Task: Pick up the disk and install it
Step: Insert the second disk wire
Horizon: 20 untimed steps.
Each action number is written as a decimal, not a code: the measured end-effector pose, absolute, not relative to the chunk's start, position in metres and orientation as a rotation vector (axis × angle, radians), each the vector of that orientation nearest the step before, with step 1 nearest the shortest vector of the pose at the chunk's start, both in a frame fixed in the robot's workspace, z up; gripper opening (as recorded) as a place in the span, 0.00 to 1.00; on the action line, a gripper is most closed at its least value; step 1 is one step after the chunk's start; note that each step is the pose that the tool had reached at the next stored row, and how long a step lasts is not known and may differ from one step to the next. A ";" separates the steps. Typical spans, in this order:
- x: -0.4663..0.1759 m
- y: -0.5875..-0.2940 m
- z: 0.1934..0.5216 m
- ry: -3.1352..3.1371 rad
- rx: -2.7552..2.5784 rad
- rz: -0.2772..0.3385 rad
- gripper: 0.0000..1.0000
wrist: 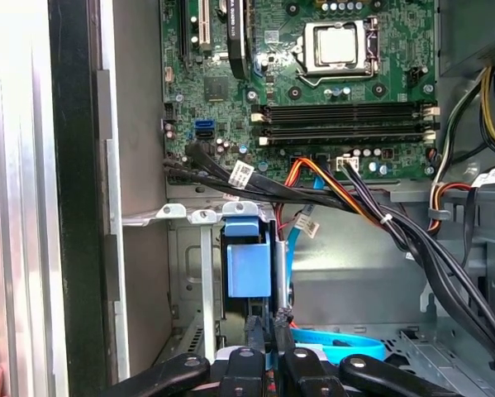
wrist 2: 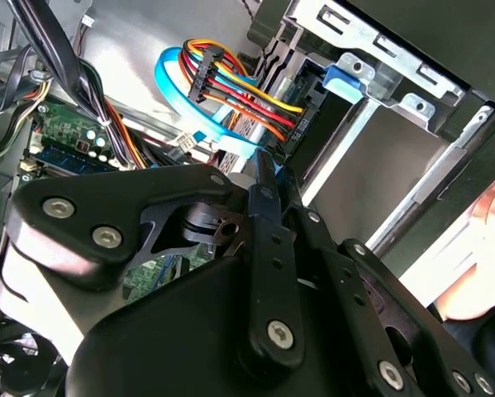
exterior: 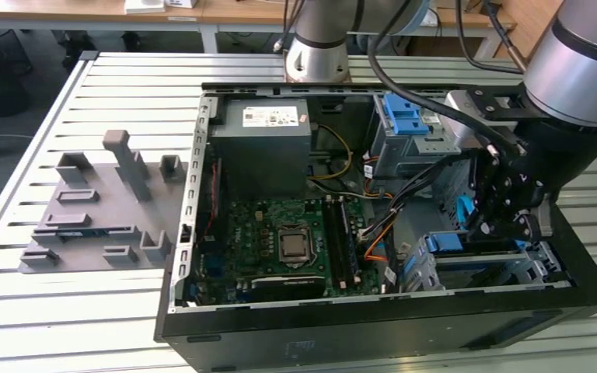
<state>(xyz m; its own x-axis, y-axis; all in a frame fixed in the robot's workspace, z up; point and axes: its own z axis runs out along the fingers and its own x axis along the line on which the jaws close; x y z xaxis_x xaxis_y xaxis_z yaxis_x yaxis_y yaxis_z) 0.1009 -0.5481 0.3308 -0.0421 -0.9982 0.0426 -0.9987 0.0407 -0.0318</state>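
— Closest in is the hand [wrist: 269, 331], down inside the open computer case [exterior: 190, 233], right over the drive cage [exterior: 527, 260]. See how the fingers [wrist: 254, 335] sit?

— Narrow, drawn almost together. A sliver of blue shows between the tips in the second wrist view, but I can't tell whether it's pinching something or just has the blue data cable [wrist 2: 177, 91] behind it.

— And the disk?

— My best guess is that blue-edged slab [exterior: 480, 269] lying inside the cage, under the blue latch [exterior: 449, 242]. It's mostly hidden by the metal, so I wouldn't swear to it.

— So is it installed?

— If that's it, the carrying part looks done and it's in its bay at the exterior view's right, well away from the motherboard [exterior: 288, 241] and the power supply box [exterior: 262, 136]. Whether it's pushed fully home, I can't say from here.

— Nothing on the slatted surface [exterior: 91, 311]?

— Just the grey fixture block [exterior: 102, 206], with no drive on it.
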 end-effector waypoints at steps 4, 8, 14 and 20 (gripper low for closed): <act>0.101 -0.548 0.329 -2.260 2.168 0.083 0.16; 0.101 -0.548 0.329 -2.260 2.168 0.082 0.16; 0.101 -0.548 0.329 -2.260 2.168 0.082 0.23; 0.101 -0.548 0.331 -2.260 2.168 0.082 0.23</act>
<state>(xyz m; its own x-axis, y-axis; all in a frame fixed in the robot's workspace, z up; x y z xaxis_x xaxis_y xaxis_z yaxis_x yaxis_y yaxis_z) 0.1011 -0.5483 0.3310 -0.0421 -0.9982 0.0423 -0.9987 0.0408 -0.0317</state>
